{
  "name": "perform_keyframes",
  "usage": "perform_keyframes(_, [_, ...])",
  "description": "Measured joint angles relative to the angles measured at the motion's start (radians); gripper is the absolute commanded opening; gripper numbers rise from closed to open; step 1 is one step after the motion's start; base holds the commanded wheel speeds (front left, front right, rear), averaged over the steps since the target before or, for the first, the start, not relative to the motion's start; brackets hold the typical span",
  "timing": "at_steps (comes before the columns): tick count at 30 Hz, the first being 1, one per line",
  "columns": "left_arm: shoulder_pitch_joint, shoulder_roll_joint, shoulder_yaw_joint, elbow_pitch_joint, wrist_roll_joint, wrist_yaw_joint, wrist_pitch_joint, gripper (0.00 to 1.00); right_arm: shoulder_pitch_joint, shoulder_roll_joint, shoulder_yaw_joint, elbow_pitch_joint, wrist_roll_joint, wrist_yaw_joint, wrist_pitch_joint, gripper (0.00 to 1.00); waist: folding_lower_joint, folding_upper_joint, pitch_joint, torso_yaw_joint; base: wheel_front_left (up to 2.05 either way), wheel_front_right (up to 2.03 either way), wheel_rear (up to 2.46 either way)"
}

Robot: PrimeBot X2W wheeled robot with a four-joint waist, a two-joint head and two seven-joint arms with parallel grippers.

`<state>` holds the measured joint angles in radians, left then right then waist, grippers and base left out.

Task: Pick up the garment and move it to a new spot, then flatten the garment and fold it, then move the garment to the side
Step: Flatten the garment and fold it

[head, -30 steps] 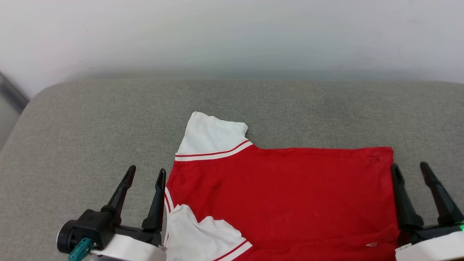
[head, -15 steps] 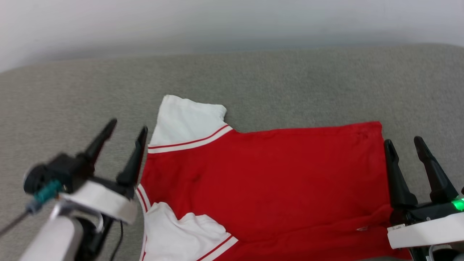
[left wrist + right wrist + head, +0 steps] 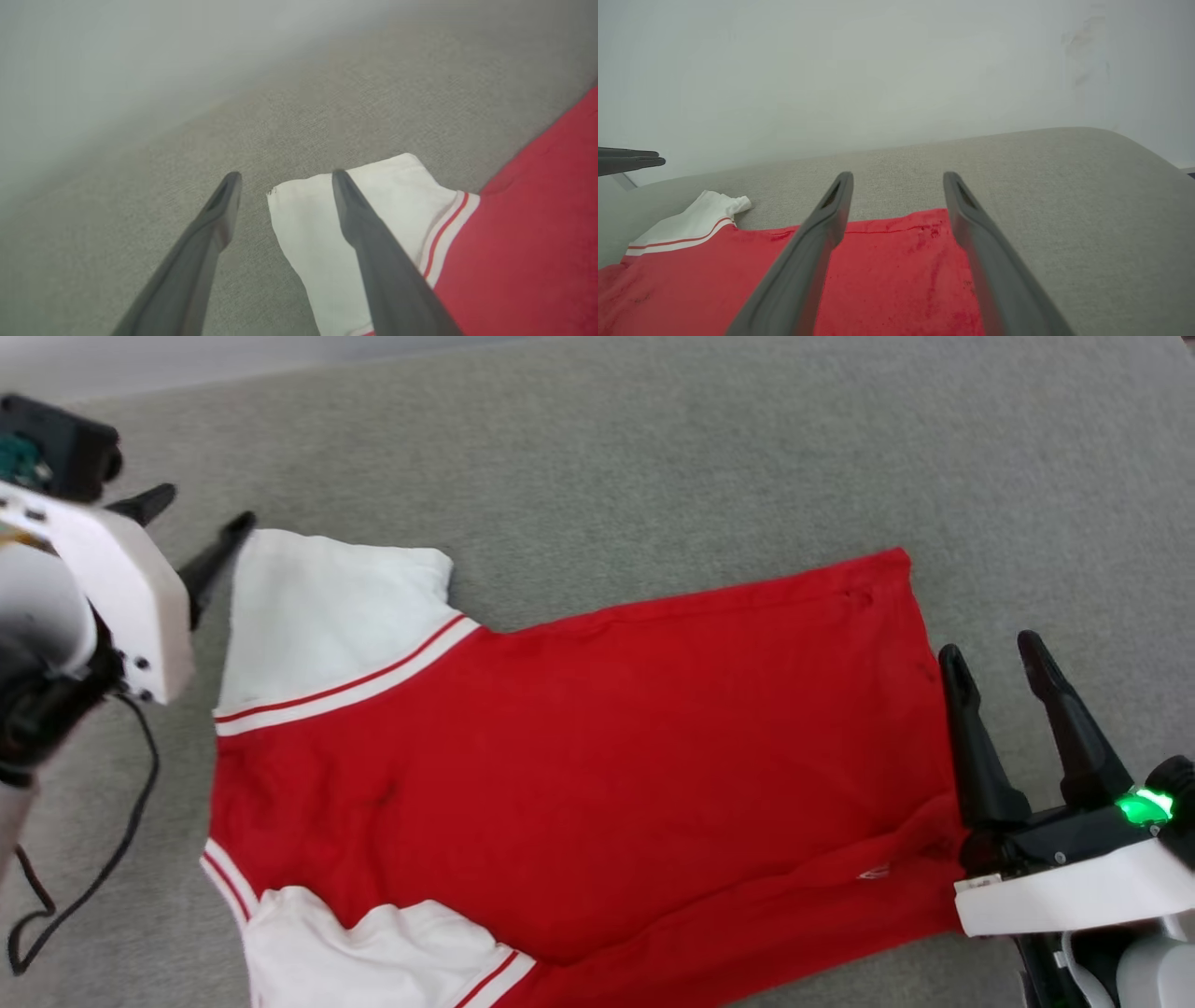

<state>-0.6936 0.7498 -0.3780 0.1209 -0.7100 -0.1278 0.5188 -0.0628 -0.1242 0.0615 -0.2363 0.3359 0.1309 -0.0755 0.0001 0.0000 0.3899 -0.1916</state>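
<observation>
Wall: your right wrist view has a pale wall (image 3: pixel 878 70) rising behind everything.
Surface: a grey fabric surface (image 3: pixel 653 448) carries the work and runs out past both of your hands.
Garment: the garment (image 3: pixel 579 747) lies spread on that surface between your two hands. Its plain red body faces up, and its hem end is toward your right hand.
Left hand: your left hand (image 3: pixel 196 515) is released, fingers apart, grasping nothing. It sits at the outer corner of the far sleeve.
Right hand: your right hand (image 3: pixel 991 653) is also released and empty. It sits just beside the hem edge, fingers apart.
Far sleeve: the white far sleeve (image 3: pixel 327 607) has red-and-white striped trim. In your left wrist view its corner sits between that hand's fingers (image 3: pixel 364 224), with one finger across the white cloth. You cannot tell from these views whether finger and cloth touch.
Near sleeve: the near sleeve (image 3: pixel 364 952) is folded in over the red body, well apart from either hand.
Cable: a black cable (image 3: pixel 112 859) loops down behind your left hand.
Light: a green light (image 3: pixel 1141 805) glows at the base of your right hand.
</observation>
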Motion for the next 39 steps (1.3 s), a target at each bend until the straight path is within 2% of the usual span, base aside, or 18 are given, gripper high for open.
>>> perform_keyframes(5, [-0.098,0.033,-0.017,0.094,-0.086,0.005,0.22,1.0,-0.018,0.008,0.009,0.01,0.0,0.0,-0.012,1.0,0.0,0.0,0.051,-0.046,0.0,0.0,0.0])
perform_keyframes(10, [-0.136,0.053,-0.021,0.142,-0.132,0.058,0.388,1.0,-0.022,0.022,0.021,0.015,-0.001,0.0,-0.023,1.0,0.0,0.0,0.095,-0.082,0.0,0.0,0.0])
perform_keyframes(15, [-0.15,0.07,-0.015,0.145,-0.144,0.091,0.439,1.0,-0.029,0.032,0.034,0.03,0.001,0.0,-0.036,1.0,0.0,0.0,0.13,-0.111,0.0,0.0,0.0])
perform_keyframes(21, [-0.151,0.08,-0.016,0.127,-0.165,0.099,0.478,1.0,-0.034,0.043,0.059,0.061,0.002,0.0,-0.048,1.0,0.0,0.0,0.151,-0.125,0.0,0.0,0.0])
perform_keyframes(22, [-0.151,0.079,-0.018,0.122,-0.166,0.1,0.482,0.22,-0.035,0.044,0.059,0.067,0.002,0.0,-0.049,1.0,-0.0001,0.0,0.152,-0.123,0.0,0.0,0.0])
perform_keyframes(23, [-0.151,0.077,-0.018,0.119,-0.168,0.101,0.483,0.0,-0.035,0.044,0.057,0.072,0.0,0.0,-0.052,1.0,-0.0001,0.0,0.153,-0.122,0.0,0.0,0.0])
perform_keyframes(28, [-0.149,0.027,-0.031,0.115,-0.16,0.088,0.417,0.0,-0.046,0.044,0.027,0.077,-0.011,0.0,-0.045,1.0,0.0,0.0,0.142,-0.103,0.0,0.0,0.0])
perform_keyframes(33, [-0.149,-0.002,-0.048,0.093,-0.118,0.055,0.312,0.0,-0.048,0.012,-0.007,0.068,-0.029,0.0,0.015,1.0,0.0,0.0,0.103,-0.069,0.0,0.0,0.0])
perform_keyframes(36, [-0.156,-0.023,-0.053,0.064,-0.101,0.049,0.255,0.0,-0.049,-0.03,-0.024,0.046,-0.041,0.0,0.099,1.0,-0.0001,0.0,0.075,-0.04,0.0,0.0,0.0])
perform_keyframes(39, [-0.154,-0.036,-0.073,0.023,-0.084,0.038,0.225,0.0,-0.053,-0.094,-0.06,0.035,-0.062,0.0,0.235,1.0,0.0,0.0,0.049,-0.004,0.0,0.0,0.0])
